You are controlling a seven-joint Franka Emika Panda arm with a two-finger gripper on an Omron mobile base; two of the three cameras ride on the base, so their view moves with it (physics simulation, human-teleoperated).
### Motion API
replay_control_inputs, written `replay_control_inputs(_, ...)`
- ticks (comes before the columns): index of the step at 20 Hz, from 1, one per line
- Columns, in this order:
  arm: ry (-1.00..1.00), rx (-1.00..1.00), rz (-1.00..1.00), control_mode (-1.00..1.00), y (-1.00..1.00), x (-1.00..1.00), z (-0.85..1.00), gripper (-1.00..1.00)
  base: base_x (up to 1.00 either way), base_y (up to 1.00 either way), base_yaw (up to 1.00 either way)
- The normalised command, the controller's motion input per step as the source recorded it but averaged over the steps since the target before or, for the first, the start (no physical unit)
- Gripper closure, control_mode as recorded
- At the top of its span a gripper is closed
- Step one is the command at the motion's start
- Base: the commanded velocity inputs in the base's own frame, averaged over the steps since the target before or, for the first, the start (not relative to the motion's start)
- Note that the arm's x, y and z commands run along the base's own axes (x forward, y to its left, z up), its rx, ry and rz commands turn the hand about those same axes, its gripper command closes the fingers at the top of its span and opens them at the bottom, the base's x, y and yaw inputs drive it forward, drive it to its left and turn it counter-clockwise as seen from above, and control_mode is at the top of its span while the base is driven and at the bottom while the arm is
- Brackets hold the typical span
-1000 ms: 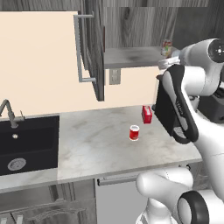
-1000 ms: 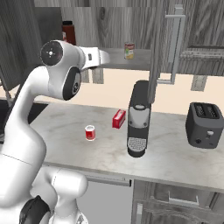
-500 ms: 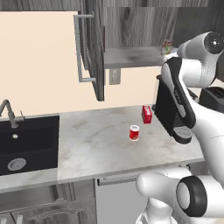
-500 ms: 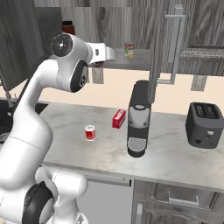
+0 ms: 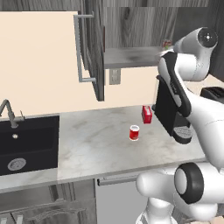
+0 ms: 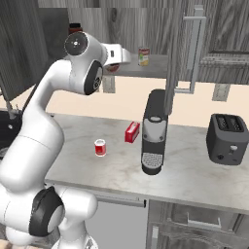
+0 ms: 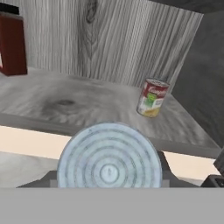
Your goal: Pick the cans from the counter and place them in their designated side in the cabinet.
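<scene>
The pincer (image 6: pixel 115 62) is closed on what seems to be a red-sided can (image 7: pixel 109 159), carried level at the cabinet shelf (image 7: pixel 87 109) by the raised, bent arm, where the yellow-labelled can (image 7: pixel 152 97) is stood rightward, while a red can (image 5: pixel 134 132) is left on the counter (image 5: pixel 96 144).

Black coffee machine (image 6: pixel 154 131) between small red box (image 6: pixel 132 132) and dark toaster (image 6: pixel 227 139).

Domestic kitchen — marbled stone counter (image 5: pixel 92 144) with inset black sink (image 5: pixel 26 144) and tap (image 5: pixel 8 113), dark wood-grain wall cabinet (image 5: pixel 98 48), coffee machine (image 6: pixel 153 131) and toaster (image 6: pixel 229 139) to the right — drawers (image 6: pixel 194 221) below.
</scene>
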Motion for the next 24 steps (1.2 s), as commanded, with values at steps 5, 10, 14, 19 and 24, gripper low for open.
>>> replay_control_inputs(5,0.0,0.0,0.0,-1.0,-0.08,0.25,0.0,1.0,0.0,0.0,0.0)
replay_control_inputs(10,0.0,0.0,0.0,-1.0,-0.08,0.27,0.0,1.0,0.0,0.0,0.0)
replay_control_inputs(14,0.03,0.0,0.0,-1.0,-0.06,0.27,-0.01,1.0,0.0,0.0,0.0)
replay_control_inputs(19,0.06,0.0,0.0,-1.0,-0.04,0.24,-0.04,1.0,0.0,0.0,0.0)
replay_control_inputs(24,0.06,0.0,0.0,-1.0,-0.06,0.22,-0.06,1.0,0.0,0.0,0.0)
